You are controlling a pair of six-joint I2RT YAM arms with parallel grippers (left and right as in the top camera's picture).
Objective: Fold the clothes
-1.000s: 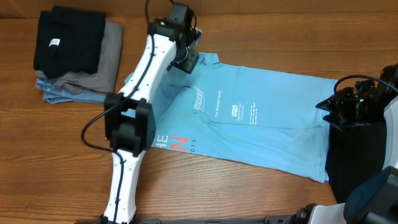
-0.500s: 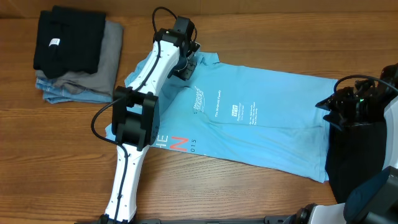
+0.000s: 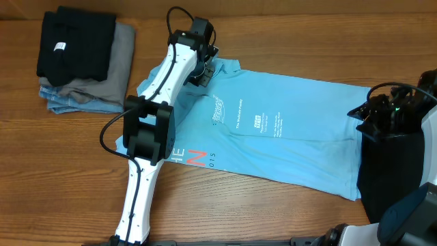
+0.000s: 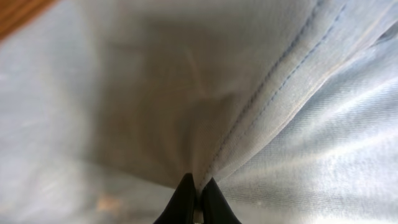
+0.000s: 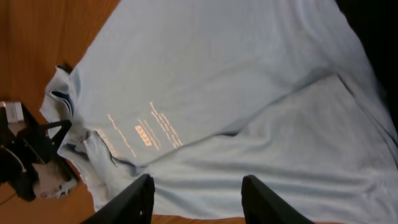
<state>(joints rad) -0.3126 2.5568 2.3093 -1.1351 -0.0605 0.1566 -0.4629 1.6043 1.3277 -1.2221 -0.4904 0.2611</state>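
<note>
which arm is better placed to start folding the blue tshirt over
Left. The left gripper is shut on a stitched seam of the light sky-blue printed T-shirt at its collar end, so it could probably pull that end over. The right gripper hangs open above the other end, holding nothing.

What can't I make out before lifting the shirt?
- Overhead: left arm hides the start of the shirt lettering.
- Overhead: small print too small to read.
- Left wrist: left gripper view too close, blurred; pinched layers uncountable.
- Right wrist: black garment cut off by edge.

Pale-blue T-shirt (image 5: 249,81) spread on table (image 5: 37,50) beyond parted right gripper (image 5: 198,186); lettering (image 5: 146,129) blurred, seemingly orange.
</note>
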